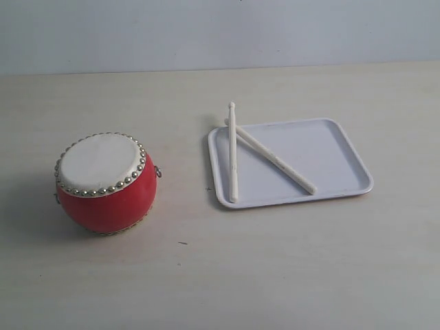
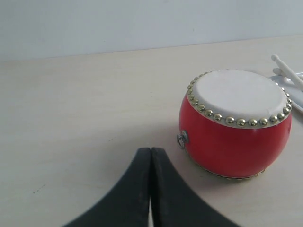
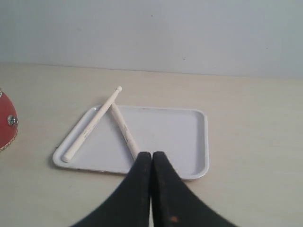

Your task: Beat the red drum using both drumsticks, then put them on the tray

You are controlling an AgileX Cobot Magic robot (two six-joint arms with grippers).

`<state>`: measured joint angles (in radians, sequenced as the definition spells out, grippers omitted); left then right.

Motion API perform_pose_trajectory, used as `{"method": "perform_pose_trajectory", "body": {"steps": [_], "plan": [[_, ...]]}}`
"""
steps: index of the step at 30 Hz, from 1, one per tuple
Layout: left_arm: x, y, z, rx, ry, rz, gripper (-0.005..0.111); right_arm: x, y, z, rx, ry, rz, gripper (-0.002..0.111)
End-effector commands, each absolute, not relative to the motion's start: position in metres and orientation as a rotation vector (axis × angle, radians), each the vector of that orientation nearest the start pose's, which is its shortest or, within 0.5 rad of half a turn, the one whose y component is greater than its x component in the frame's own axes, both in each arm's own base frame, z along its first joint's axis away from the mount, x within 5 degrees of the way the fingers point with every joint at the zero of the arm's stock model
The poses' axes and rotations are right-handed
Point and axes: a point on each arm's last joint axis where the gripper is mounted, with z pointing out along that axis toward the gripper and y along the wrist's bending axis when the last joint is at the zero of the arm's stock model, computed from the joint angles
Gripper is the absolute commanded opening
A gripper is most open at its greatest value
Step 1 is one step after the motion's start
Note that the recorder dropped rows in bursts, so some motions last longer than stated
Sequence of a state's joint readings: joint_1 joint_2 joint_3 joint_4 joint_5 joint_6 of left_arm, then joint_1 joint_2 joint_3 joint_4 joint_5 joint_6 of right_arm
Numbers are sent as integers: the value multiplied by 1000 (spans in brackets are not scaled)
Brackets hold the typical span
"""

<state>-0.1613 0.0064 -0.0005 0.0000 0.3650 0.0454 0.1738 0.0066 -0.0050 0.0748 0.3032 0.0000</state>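
Item 1. Red drum [image 1: 105, 180]: glossy red round belly, off-white skin ringed with metal studs, small ring on its side. Stands upright on the left half of the pale table [image 1: 206, 275], away from all its edges and well apart from the tray

Item 2. Tray [image 1: 330, 155]: flat, white, rectangular, rounded corners, low rim. Lies on the right half of the table, nearer its far edge than the drum

Item 3. First drumstick [image 1: 233, 155]: pale cream. Lies in the tray along its left rim, butt by the near left corner, rounded tip passing out over the far rim

Item 4. Second drumstick [image 1: 275, 159]: same make. Lies slantwise in the tray, from the far left corner towards the middle of the near rim. The two sticks cross and touch at the far left corner

Item 5. Left gripper [image 2: 150, 151]: black fingers pressed flat together, clenched on nothing. Its wrist view shows the drum near it, not touched

Item 6. Right gripper [image 3: 151, 154]: black fingers likewise clenched, grasping nothing, tips over the tray's near rim in its wrist view
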Motion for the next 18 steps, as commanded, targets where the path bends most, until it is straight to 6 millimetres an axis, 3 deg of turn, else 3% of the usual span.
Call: {"method": "perform_pose_trajectory", "body": {"steps": [1, 18], "plan": [[52, -9, 181, 190, 1833, -82, 0, 54, 10, 186, -86, 1788, 163, 0], [52, -9, 181, 188, 1833, -83, 0, 54, 8, 186, -57, 1788, 142, 0]]}}
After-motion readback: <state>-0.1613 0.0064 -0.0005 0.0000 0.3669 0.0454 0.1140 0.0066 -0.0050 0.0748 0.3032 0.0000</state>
